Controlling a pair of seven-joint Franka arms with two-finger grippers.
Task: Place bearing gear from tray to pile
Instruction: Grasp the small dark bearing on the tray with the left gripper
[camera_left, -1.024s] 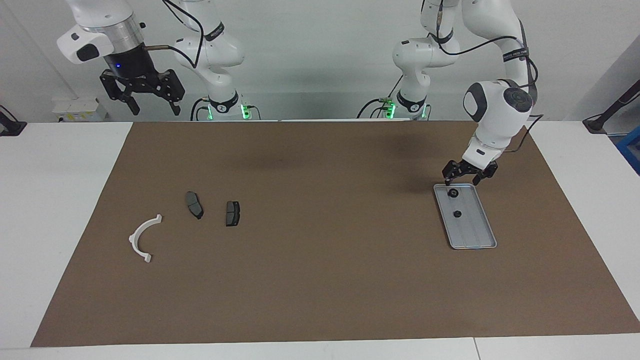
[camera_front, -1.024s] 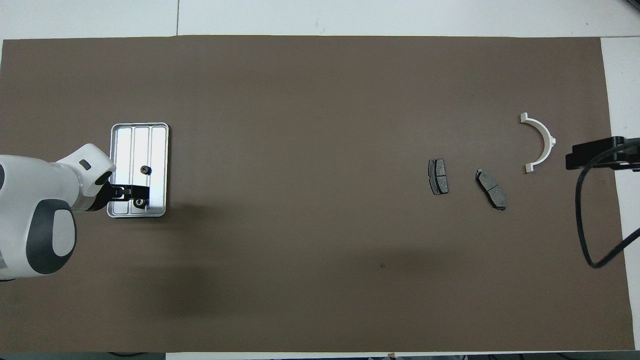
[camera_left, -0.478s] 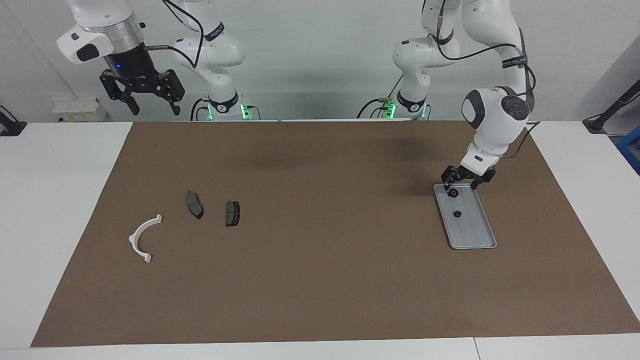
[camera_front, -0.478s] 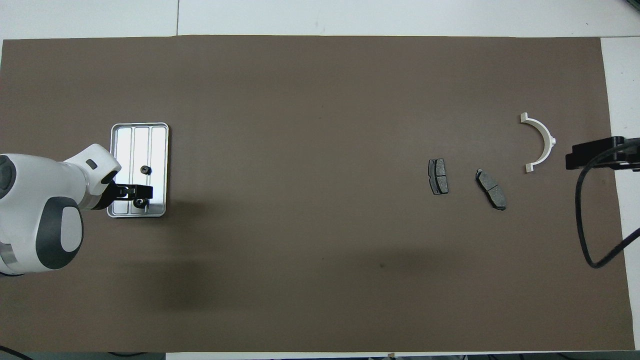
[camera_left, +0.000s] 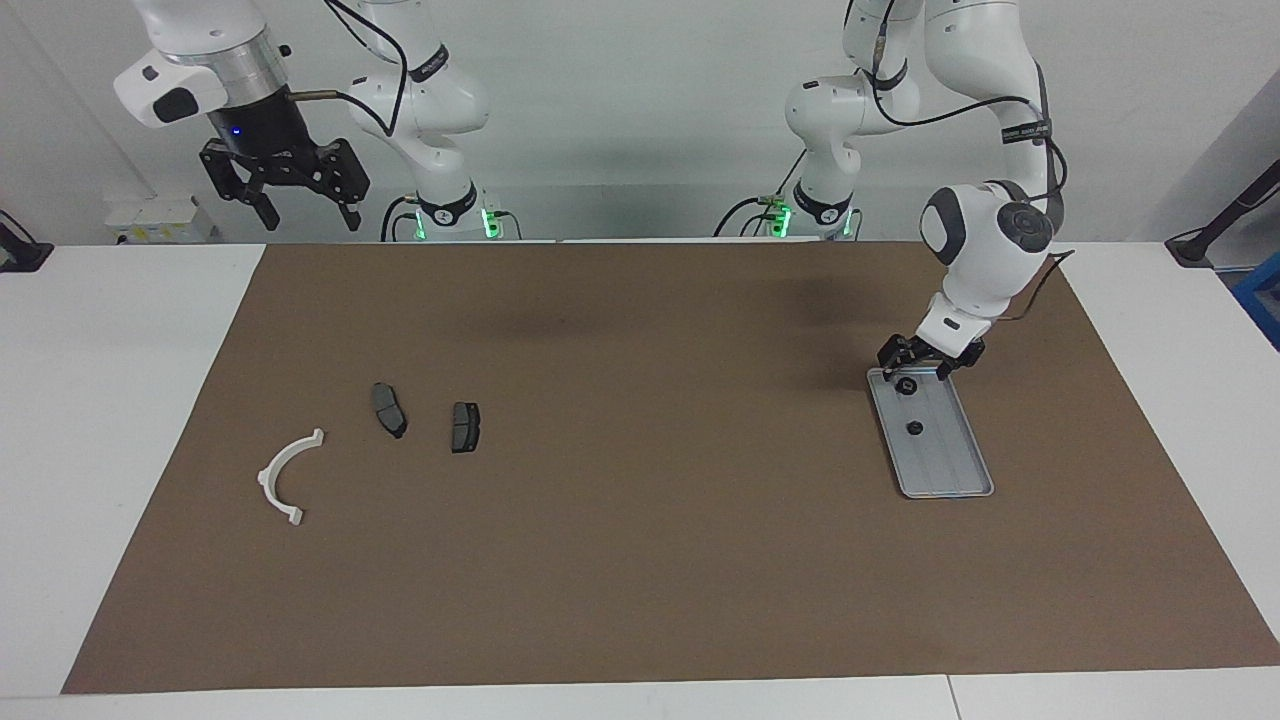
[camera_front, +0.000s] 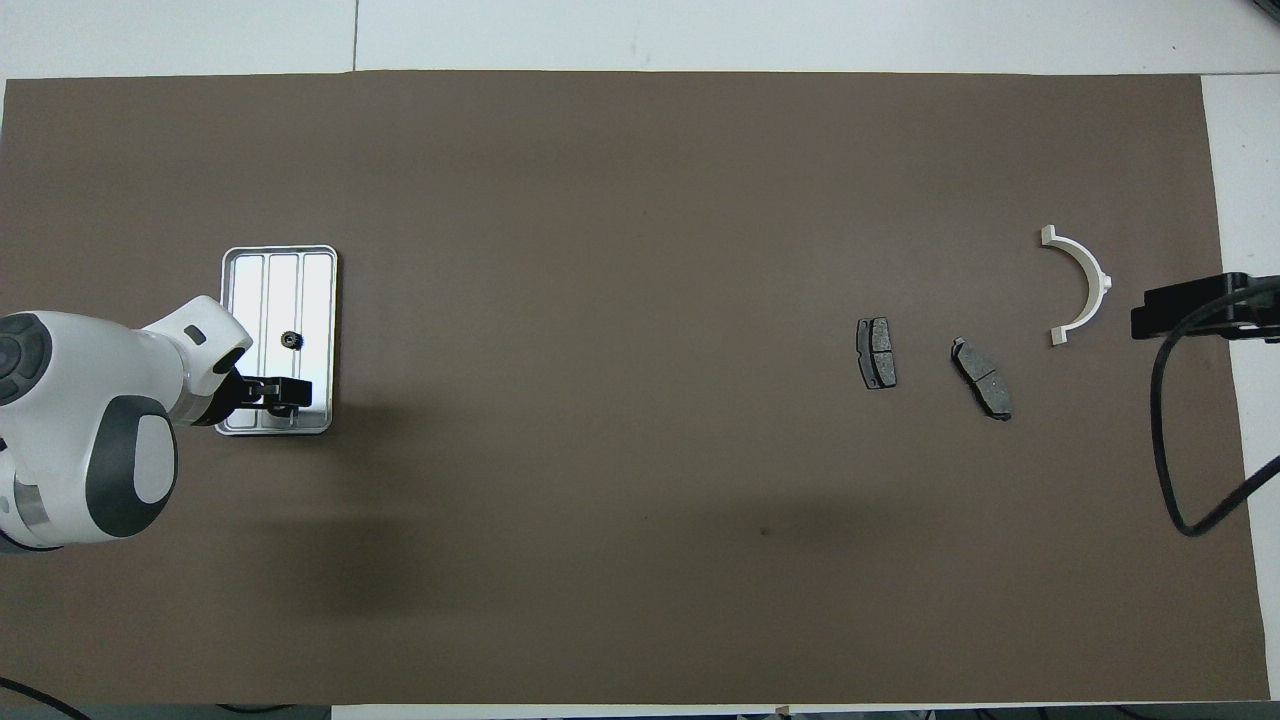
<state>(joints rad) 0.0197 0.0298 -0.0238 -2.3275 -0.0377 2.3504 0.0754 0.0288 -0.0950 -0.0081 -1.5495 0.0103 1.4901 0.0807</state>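
The silver-grey tray (camera_left: 950, 465) lies on the brown mat at the left arm's end, also in the overhead view (camera_front: 270, 280). Two small black round parts lie in it: one mid-tray (camera_left: 914, 428) (camera_front: 291, 340), one at the tray's end nearer the robots (camera_left: 906, 387). My left gripper (camera_left: 914, 374) (camera_front: 290, 396) is open and low over that nearer part, with a finger on each side of it. The pile, a white arc (camera_left: 287, 472) (camera_front: 1083, 280) and two dark pads (camera_left: 389, 409) (camera_left: 465, 426), lies at the right arm's end. My right gripper (camera_left: 305, 205) waits open, raised.
The brown mat (camera_left: 640, 560) covers most of the white table. A wide stretch of mat separates the tray from the pile. In the overhead view the two pads (camera_front: 876, 353) (camera_front: 982, 378) lie nearer the robots than the arc. A black cable (camera_front: 1165, 440) hangs over the right arm's end.
My left gripper has come down toward the tray's end nearer the robots and now straddles the round part there. The right arm and all parts have stayed put.
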